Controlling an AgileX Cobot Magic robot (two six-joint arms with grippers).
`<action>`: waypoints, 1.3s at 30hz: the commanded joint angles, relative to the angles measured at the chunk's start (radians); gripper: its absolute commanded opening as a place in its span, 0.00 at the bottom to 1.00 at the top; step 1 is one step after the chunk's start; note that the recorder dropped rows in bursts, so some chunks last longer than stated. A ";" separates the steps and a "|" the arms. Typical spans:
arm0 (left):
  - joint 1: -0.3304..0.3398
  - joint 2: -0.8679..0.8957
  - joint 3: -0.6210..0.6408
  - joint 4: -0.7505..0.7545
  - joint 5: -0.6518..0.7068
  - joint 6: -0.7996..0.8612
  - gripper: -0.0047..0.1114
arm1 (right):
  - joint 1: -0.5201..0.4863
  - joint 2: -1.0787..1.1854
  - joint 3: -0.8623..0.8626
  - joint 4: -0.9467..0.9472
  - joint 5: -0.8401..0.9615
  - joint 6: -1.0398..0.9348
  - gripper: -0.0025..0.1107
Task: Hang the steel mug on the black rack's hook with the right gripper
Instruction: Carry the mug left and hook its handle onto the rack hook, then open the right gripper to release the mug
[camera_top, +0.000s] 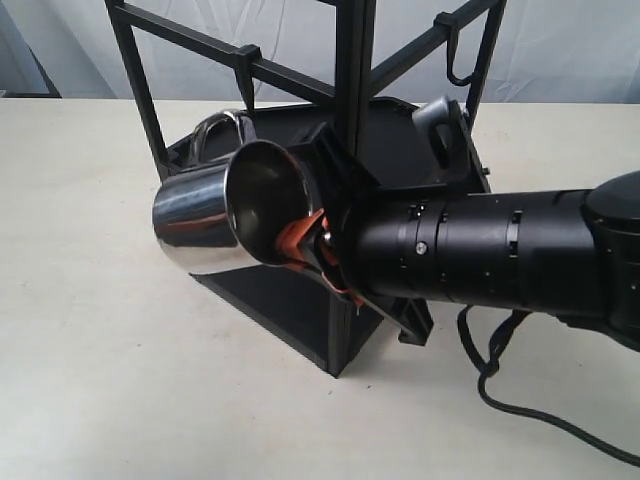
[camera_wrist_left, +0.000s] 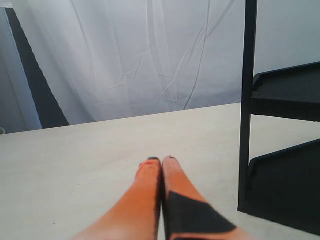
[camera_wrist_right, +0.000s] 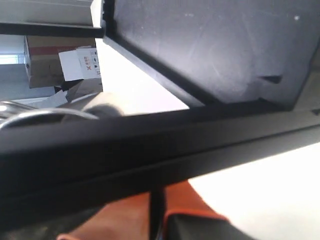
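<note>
The steel mug (camera_top: 195, 215) lies tilted on its side in the air, in front of the black rack (camera_top: 355, 60), with its mouth towards the arm. My right gripper (camera_top: 310, 245) is shut on the mug's rim with its orange pads. The mug's loop handle (camera_top: 215, 125) points up, just below the slim hook (camera_top: 245, 62) on the crossbar and apart from it. In the right wrist view a rack bar (camera_wrist_right: 150, 145) hides the fingertips; the steel handle (camera_wrist_right: 30, 116) shows beyond it. My left gripper (camera_wrist_left: 161, 161) is shut on nothing above the table.
A rounder J-shaped hook (camera_top: 455, 55) hangs from the right crossbar. A dark rounded part of the right gripper shows in front of the lower shelf (camera_top: 390, 130). A black cable (camera_top: 500, 385) trails on the table under the right arm. A rack post (camera_wrist_left: 247, 100) stands ahead and to the right of the left gripper.
</note>
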 joint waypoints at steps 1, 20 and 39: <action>-0.005 -0.005 0.000 0.001 -0.005 -0.002 0.05 | -0.001 -0.002 0.046 0.005 -0.032 0.000 0.01; -0.005 -0.005 0.000 0.001 -0.005 -0.002 0.05 | -0.001 -0.002 0.055 -0.175 -0.046 -0.011 0.05; -0.005 -0.005 0.000 0.001 -0.005 -0.002 0.05 | -0.001 -0.161 0.055 -0.308 -0.087 -0.011 0.55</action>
